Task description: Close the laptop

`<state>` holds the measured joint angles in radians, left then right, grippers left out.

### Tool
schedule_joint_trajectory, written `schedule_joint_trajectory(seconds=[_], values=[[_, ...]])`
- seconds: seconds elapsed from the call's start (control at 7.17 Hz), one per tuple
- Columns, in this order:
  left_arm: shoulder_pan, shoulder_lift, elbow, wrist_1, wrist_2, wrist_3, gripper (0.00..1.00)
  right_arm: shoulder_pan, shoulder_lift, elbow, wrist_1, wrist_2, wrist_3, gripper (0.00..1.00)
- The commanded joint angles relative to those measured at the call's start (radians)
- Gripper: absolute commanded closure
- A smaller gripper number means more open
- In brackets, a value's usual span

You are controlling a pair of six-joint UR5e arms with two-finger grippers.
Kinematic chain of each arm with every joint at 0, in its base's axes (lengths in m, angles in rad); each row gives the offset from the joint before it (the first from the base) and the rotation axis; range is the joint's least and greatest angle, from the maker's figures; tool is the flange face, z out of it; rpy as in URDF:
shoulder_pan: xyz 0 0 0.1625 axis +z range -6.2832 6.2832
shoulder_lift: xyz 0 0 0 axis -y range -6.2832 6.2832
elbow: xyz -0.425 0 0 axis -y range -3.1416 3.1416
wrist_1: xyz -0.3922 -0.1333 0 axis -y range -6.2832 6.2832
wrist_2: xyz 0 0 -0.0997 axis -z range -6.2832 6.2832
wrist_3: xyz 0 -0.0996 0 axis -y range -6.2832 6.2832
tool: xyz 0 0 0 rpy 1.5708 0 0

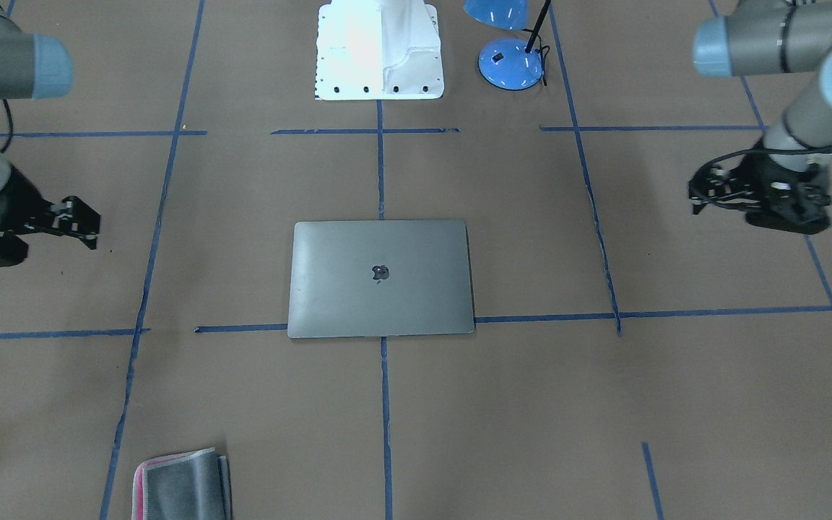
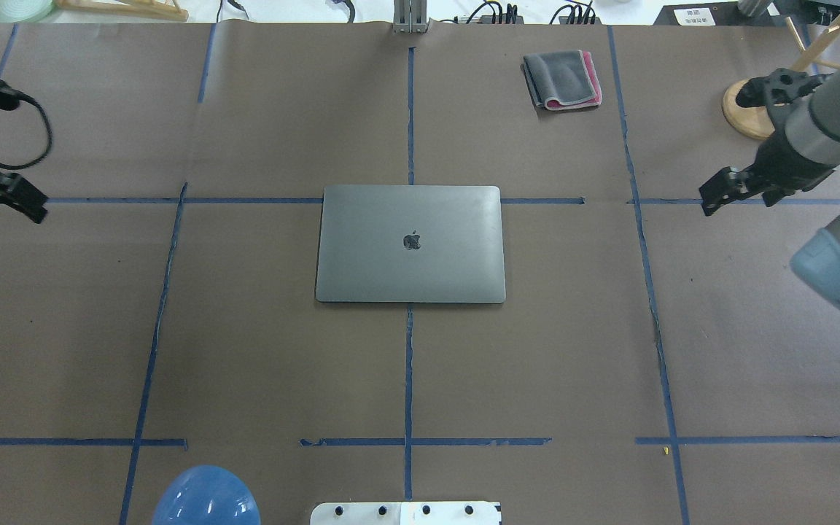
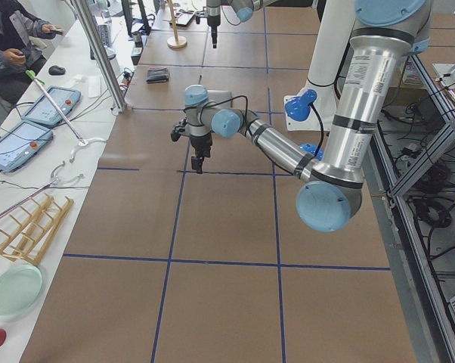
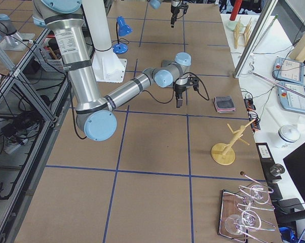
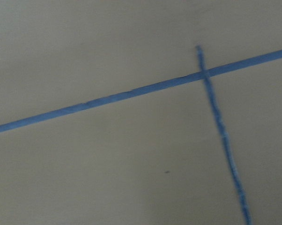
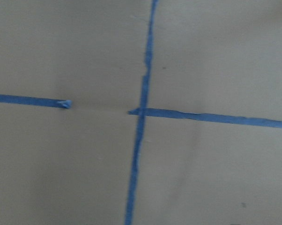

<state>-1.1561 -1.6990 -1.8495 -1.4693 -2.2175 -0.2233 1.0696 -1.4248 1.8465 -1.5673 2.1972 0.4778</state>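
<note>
The laptop (image 2: pixel 410 270) lies flat in the middle of the table with its lid down and the dark apple logo facing up; it also shows in the front-facing view (image 1: pixel 380 303). My left gripper (image 2: pixel 33 208) hovers far to the laptop's left, its fingers wide apart and empty; it also shows in the front-facing view (image 1: pixel 696 195). My right gripper (image 2: pixel 710 203) hovers far to the laptop's right, fingers wide apart and empty; it also shows in the front-facing view (image 1: pixel 91 230). Both wrist views show only brown paper and blue tape.
A folded grey cloth with a pink edge (image 2: pixel 562 79) lies at the far side. A blue lamp (image 1: pixel 510 63) and the white robot base (image 1: pixel 380 50) stand at the near side. A wooden stand (image 2: pixel 744 109) stands at the far right.
</note>
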Motion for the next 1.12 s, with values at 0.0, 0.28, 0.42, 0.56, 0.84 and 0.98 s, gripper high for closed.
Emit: schedule_joint_trajectory(seconds=[0.0, 0.28, 0.42, 0.56, 0.84, 0.98], values=[[-0.237, 0.131, 0.064, 0.001, -0.057, 0.346, 0.0, 0.209, -0.171, 0.01, 0.0, 0.102, -0.344, 0.0], [-0.379, 0.252, 0.055, 0.003, -0.132, 0.392, 0.0, 0.331, -0.299, 0.005, 0.007, 0.13, -0.468, 0.0], [-0.389, 0.277, 0.068, -0.002, -0.133, 0.394, 0.0, 0.345, -0.31, 0.002, 0.007, 0.119, -0.469, 0.0], [-0.389, 0.289, 0.059, 0.0, -0.133, 0.392, 0.0, 0.345, -0.319, 0.002, 0.007, 0.118, -0.458, 0.0], [-0.39, 0.318, 0.064, -0.016, -0.131, 0.392, 0.0, 0.345, -0.336, 0.0, 0.01, 0.115, -0.455, 0.0], [-0.39, 0.328, 0.055, -0.013, -0.123, 0.395, 0.0, 0.343, -0.338, -0.007, 0.01, 0.116, -0.452, 0.0]])
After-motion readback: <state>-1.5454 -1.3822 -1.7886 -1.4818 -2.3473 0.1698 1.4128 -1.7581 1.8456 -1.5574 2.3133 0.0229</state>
